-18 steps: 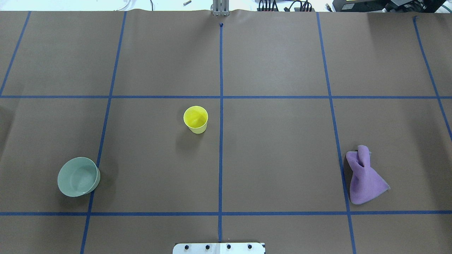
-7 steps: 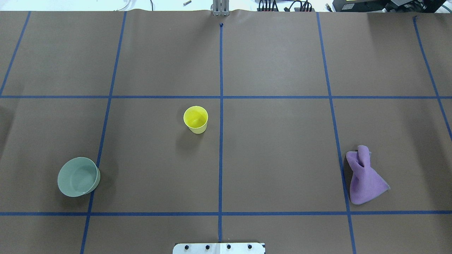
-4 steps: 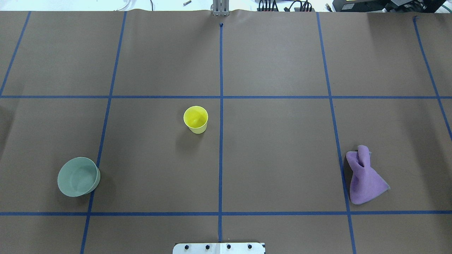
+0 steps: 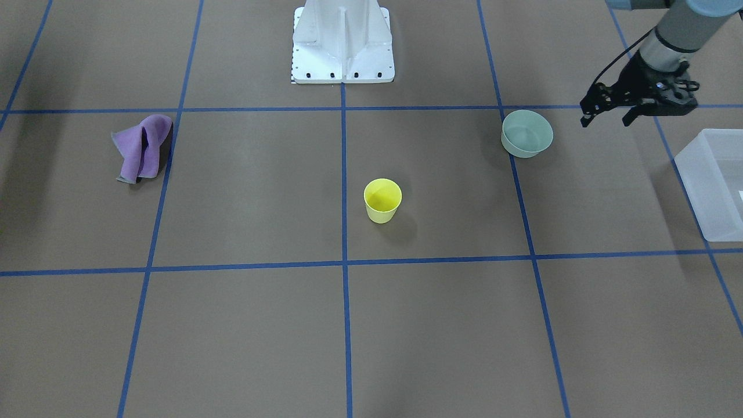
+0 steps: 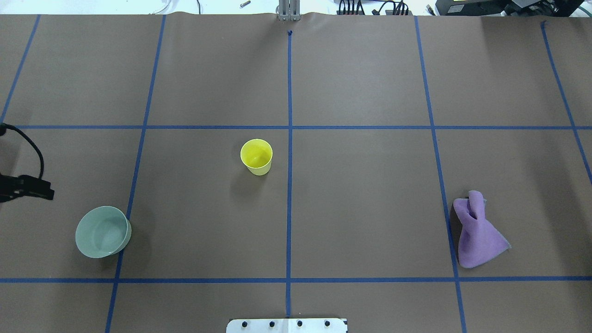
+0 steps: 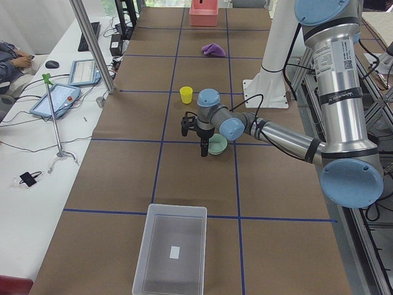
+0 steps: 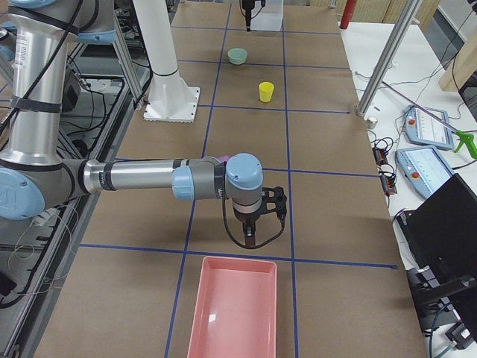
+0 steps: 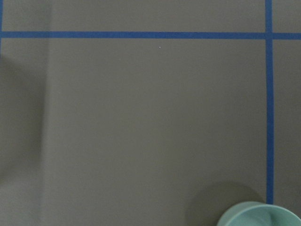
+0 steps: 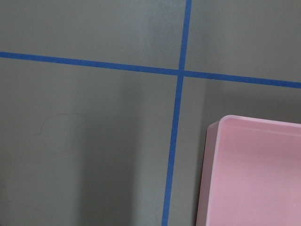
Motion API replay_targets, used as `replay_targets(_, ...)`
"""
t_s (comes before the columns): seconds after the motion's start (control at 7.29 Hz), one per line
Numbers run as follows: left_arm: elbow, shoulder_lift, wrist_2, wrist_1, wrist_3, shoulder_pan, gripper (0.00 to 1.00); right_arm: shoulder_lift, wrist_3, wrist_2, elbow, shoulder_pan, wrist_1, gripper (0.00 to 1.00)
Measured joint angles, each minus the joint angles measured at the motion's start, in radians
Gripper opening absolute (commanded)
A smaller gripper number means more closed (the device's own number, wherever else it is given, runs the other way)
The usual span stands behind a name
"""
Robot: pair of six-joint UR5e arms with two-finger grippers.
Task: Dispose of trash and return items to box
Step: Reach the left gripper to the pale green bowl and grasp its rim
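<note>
LEFT HAND POISED BY BOWL: The robot's left hand (image 4: pixel 604 121) hovered over the counter (image 4: pixel 244 186) with fingers spread, gripping nothing, just beside the sage-green bowl (image 4: pixel 527 134) & between it and the frosted-white box (image 4: pixel 693 191). The bowl sat upright on a blue tape line, well apart from the yellow cup (image 4: pixel 382 200) near ctr. At the opp. end the right hand (image 7: pixel 250 239) hung near a pink tray (image 7: pixel 232 309) and purple cloth (image 4: pixel 141 148); it was open and empty.

Cup (image 5: pixel 256 157) stands mid-table (image 5: pixel 370 83); bowl (image 5: pixel 102 232) near the left edge, cloth (image 5: pixel 478 233) near the right. Box (image 4: pixel 691 191) at the left end, tray (image 7: pixel 198 309) at the right.
</note>
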Motion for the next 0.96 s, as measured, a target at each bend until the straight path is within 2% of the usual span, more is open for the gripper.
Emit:
replay_targets(0.14,0.011,-0.005,0.044,-0.038,-0.079,0.086,0.96,0.002,0.060,-0.002,0.017,-0.025,0.000,1.00)
replay_targets(0.41,0.099,-0.050,0.080,-0.111,-0.133,0.149,0.91,0.003,0.126,-0.005,0.040,-0.052,0.001,1.00)
replay_targets(0.55,0.149,-0.072,0.083,-0.153,-0.141,0.156,0.67,0.003,0.134,-0.005,0.043,-0.056,0.001,1.00)
replay_targets(0.82,0.184,-0.088,0.083,-0.182,-0.150,0.163,0.06,0.002,0.139,-0.002,0.050,-0.057,0.001,1.00)
replay_targets(0.96,0.187,-0.089,0.083,-0.184,-0.161,0.169,0.00,0.002,0.140,0.000,0.052,-0.058,0.001,1.00)
